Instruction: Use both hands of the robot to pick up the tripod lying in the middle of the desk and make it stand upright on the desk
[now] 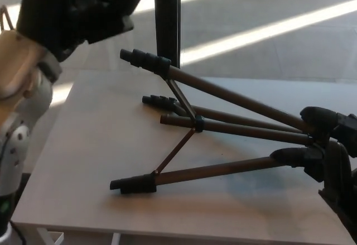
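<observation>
The tripod [234, 129] lies on its side in the middle of the pale desk [95, 144]. Its three brown legs fan out to the left and end in black feet [134, 185]. They meet at a hub at the right. My right hand [321, 144] is at that hub, open. One finger [318, 116] rests above the upper leg and another [290, 157] lies along the lower leg. My left hand [78, 10] hangs high at the top left, close to the camera and well above the desk, with nothing in it.
A black post [166, 16] stands behind the desk's far edge, just beyond the tripod's upper foot [144, 61]. My pale left forearm [19, 94] is just left of the desk's left edge. Sunlit floor stripes lie beyond the desk.
</observation>
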Motion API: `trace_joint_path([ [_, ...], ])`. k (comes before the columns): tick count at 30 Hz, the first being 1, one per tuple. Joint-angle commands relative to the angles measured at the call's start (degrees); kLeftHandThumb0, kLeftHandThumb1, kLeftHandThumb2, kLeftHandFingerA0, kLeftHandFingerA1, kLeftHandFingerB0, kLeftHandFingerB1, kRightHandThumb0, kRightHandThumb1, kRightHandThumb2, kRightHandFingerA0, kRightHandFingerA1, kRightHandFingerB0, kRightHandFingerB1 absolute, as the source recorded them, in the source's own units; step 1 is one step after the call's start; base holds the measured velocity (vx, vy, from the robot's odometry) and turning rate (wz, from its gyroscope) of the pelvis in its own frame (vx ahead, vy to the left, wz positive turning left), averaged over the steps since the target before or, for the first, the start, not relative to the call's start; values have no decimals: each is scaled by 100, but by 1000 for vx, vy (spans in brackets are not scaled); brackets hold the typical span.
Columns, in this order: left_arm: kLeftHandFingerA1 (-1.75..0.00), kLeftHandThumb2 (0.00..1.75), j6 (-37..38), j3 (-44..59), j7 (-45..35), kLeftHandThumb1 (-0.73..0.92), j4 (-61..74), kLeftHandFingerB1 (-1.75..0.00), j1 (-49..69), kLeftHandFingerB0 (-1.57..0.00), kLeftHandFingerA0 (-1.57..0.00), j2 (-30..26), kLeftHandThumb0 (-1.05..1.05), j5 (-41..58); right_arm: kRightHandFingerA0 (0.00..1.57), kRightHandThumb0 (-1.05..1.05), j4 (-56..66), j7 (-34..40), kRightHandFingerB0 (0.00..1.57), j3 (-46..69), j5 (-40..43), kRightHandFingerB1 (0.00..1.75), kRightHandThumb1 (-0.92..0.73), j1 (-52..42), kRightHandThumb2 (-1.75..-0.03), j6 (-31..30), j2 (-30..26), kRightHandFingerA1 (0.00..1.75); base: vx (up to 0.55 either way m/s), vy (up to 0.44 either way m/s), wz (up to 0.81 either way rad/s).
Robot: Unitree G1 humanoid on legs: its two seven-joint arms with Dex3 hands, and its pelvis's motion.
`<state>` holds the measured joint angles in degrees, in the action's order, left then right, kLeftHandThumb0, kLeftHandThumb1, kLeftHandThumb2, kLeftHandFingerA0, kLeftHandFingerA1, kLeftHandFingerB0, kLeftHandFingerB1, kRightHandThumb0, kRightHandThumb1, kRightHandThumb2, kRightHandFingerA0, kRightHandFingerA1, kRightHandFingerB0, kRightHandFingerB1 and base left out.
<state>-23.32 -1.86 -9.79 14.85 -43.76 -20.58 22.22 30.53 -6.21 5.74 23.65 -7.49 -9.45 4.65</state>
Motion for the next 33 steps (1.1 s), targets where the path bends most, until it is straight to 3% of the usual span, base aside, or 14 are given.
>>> trace_joint_path([
  [1, -55, 64, -233, -736, -277, 80, -572, -46, -537, -47, -50, -292, -65, -998, 88, -75, -209, 330, 71, 147, -26, 54, -74, 96, -63, -304, -74, 71, 0, 0, 0],
  [11, -56, 63, 495, -2375, -696, 77, -1488, -42, -1400, -51, -50, -725, -74, -2650, 88, -75, -354, 444, 71, 199, -45, 54, -73, 187, -63, -336, -25, 71, 0, 0, 0],
  [13, -56, 63, 981, -3252, -701, 74, -1884, -41, -1863, -49, -45, -892, -72, -3785, 86, -72, -336, 479, 70, 214, 70, 55, -74, 179, -62, -390, 40, 72, 0, 0, 0],
  [15, -60, 63, 1526, -3768, -301, 73, -2387, -43, -2110, -56, -50, -787, -77, -4493, 86, -72, -319, 478, 68, 203, 57, 55, -74, 113, -62, -395, 42, 74, 0, 0, 0],
  [19, -63, 63, 1663, -4315, -37, 74, -2786, -47, -2457, -56, -50, -643, -76, -5039, 87, -73, -296, 494, 70, 162, 64, 56, -72, -39, -62, -448, 78, 73, 0, 0, 0],
  [20, -68, 106, 1613, -4392, -30, 60, -2855, -57, -2535, -47, -48, -587, -72, -5074, 89, -74, -291, 493, 71, 169, 81, 55, -71, -62, -62, -461, 79, 73, 0, 0, 0],
  [21, -67, 107, 1576, -4492, -27, 62, -2924, -56, -2631, -47, -46, -539, -74, -5144, 89, -74, -274, 499, 72, 171, 91, 55, -72, -89, -62, -482, 79, 74, 0, 0, 0],
  [22, -67, 106, 1562, -4557, 22, 61, -3023, -56, -2719, -48, -46, -468, -74, -5168, 89, -74, -263, 502, 73, 177, 110, 55, -71, -103, -62, -500, 80, 74, 0, 0, 0],
  [23, -62, 63, 1559, -4614, 113, 74, -3140, -45, -2809, -59, -50, -384, -76, -5189, 90, -73, -276, 493, 73, 182, 129, 56, -71, -105, -62, -494, 86, 75, 0, 0, 0],
  [25, -66, 63, 1518, -4683, 246, 75, -3322, -47, -2978, -57, -48, -226, -77, -5167, 91, -74, -295, 494, 72, 190, 170, 57, -71, -102, -61, -509, 103, 75, 0, 0, 0],
  [26, -71, 107, 1489, -4693, 239, 61, -3366, -58, -3050, -46, -48, -176, -73, -5124, 91, -74, -287, 529, 73, 171, 166, 57, -71, -109, -61, -546, 125, 75, 0, 0, 0],
  [27, -68, 63, 1463, -4692, 304, 76, -3412, -50, -3089, -55, -47, -123, -77, -5089, 91, -74, -267, 533, 73, 158, 188, 56, -71, -117, -61, -586, 127, 74, 0, 0, 0],
  [33, -72, 64, 1480, -4790, 610, 79, -3738, -51, -3184, -55, -48, 142, -80, -5006, 90, -75, -245, 550, 74, 97, 219, 56, -70, -203, -61, -644, 181, 75, 0, 0, 0],
])
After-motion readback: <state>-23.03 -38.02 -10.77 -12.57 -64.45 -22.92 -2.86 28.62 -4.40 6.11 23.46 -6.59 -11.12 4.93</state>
